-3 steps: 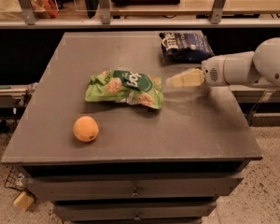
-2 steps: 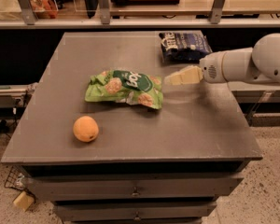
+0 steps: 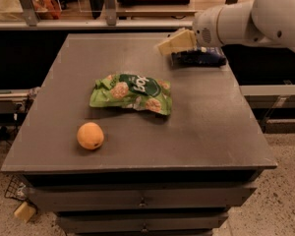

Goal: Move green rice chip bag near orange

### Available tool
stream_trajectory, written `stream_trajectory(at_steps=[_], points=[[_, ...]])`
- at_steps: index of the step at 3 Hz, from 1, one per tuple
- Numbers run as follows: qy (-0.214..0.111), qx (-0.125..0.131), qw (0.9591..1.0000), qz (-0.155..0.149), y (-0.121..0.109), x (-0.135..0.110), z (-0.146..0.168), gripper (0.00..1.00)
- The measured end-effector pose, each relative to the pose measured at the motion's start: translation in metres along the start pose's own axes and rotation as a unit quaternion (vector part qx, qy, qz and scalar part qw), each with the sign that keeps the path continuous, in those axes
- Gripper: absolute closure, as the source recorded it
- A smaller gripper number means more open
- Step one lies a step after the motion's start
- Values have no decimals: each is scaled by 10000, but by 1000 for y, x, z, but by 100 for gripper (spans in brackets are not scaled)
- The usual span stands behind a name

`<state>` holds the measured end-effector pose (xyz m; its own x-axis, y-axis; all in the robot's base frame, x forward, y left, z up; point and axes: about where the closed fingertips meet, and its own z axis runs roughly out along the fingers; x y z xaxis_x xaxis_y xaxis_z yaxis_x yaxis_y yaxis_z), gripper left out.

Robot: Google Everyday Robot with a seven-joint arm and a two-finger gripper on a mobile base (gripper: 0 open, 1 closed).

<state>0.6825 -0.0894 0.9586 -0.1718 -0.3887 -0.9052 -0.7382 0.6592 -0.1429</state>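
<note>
The green rice chip bag lies flat in the middle of the grey table, logo side up. The orange sits on the table to the bag's front left, a short gap away. My gripper, with pale yellow fingers, hangs in the air above the table's back right part, up and to the right of the bag and not touching it. It holds nothing that I can see. The white arm reaches in from the upper right.
A dark navy snack bag lies at the table's back right, partly behind my gripper. Drawers run under the tabletop. A shelf rail with clutter stands behind the table. A small yellow block lies on the floor at lower left.
My gripper has risen from beside the green bag's right end and moved back, away from it. The bag and the orange have stayed in place.
</note>
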Motion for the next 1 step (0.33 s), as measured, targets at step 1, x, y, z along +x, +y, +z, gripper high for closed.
stream_trajectory(at_steps=[1], points=[[-154,409,9986,-304,-23,-39,-17,0]])
